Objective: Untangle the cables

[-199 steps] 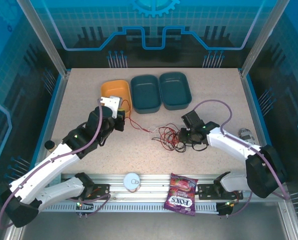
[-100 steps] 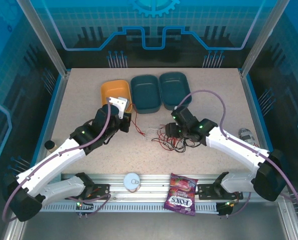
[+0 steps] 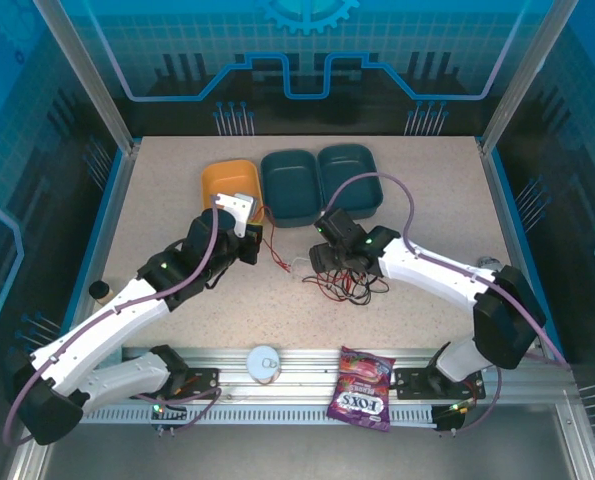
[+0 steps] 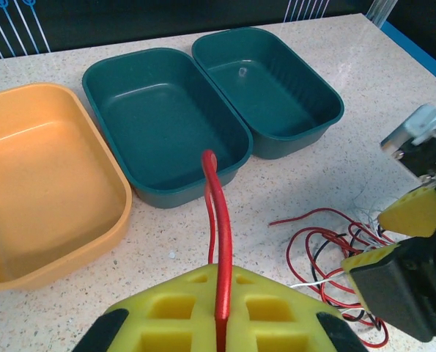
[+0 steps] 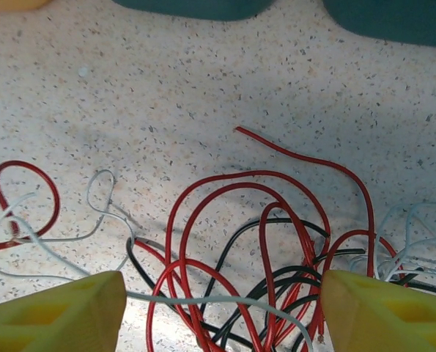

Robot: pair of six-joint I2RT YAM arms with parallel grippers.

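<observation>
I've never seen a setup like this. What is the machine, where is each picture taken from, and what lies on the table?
Two robot arms are bolted at a table's near edge. One picture looks down from above; the other two come from wrist cameras. On the table lie tangled cables, an orange tub and two green tubs. The left end effector is shut on a red cable; the right end effector is open over the tangle.
</observation>
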